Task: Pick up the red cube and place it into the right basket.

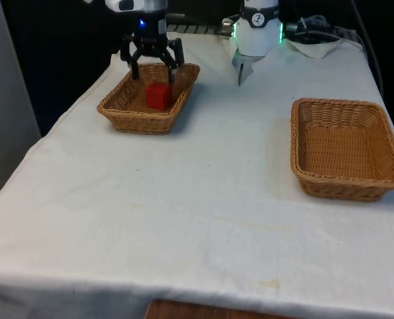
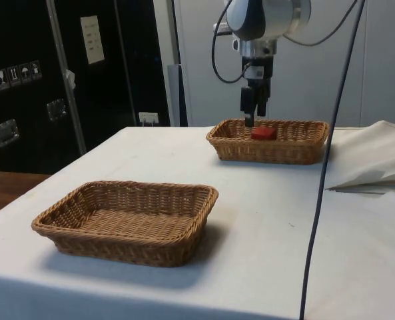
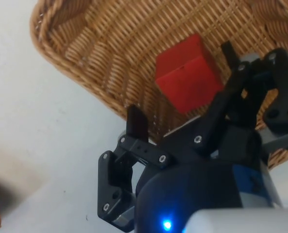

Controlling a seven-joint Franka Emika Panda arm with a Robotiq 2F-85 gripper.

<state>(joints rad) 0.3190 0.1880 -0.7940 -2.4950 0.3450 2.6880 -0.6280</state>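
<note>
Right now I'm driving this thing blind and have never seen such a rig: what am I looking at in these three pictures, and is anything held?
You have two white robot arms, one ending in a black gripper with two fingers. One picture looks across the table towards the arms, one comes from the table's side, and one from a camera on the wrist looking down past the fingers.

On the white cloth stand two wicker baskets. The red cube lies inside the basket at the front view's left. The other basket, at the front view's right, holds nothing.

The gripper hangs just above the cube's basket. Its fingers are spread apart and nothing is held: the wrist view shows the cube lying on the weave beyond them.
</note>
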